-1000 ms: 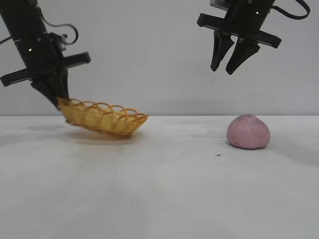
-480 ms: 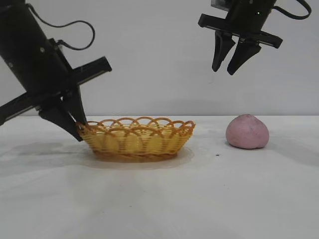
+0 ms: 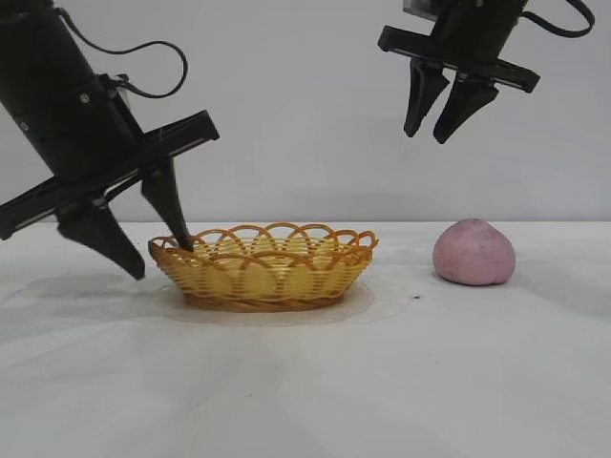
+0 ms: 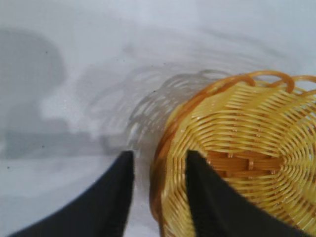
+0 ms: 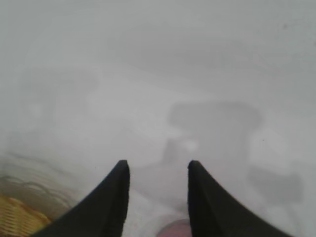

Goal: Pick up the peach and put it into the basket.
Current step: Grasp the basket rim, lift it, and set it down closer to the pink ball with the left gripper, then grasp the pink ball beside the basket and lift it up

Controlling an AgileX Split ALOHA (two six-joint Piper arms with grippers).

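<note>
The yellow wicker basket [image 3: 263, 272] with its orange looped rim stands flat on the white table, left of centre. My left gripper [image 3: 162, 260] is open and straddles the basket's left rim, with one finger inside the basket and one outside. The left wrist view shows the rim [image 4: 163, 148] between the spread fingers of that gripper [image 4: 159, 154]. The dusty pink peach [image 3: 474, 253] sits on the table at the right. My right gripper [image 3: 426, 137] is open and empty, high above the peach and slightly left of it. In the right wrist view a sliver of the peach [image 5: 173, 229] shows below that gripper [image 5: 158, 163].
The white table [image 3: 315, 382] stretches in front of the basket and the peach. A gap of bare table lies between them. A corner of the basket [image 5: 15, 217] shows in the right wrist view. A plain grey wall stands behind.
The left gripper carried the tilted basket forward and right, set it flat on the table, then opened its fingers around the rim. The right gripper stayed put.
</note>
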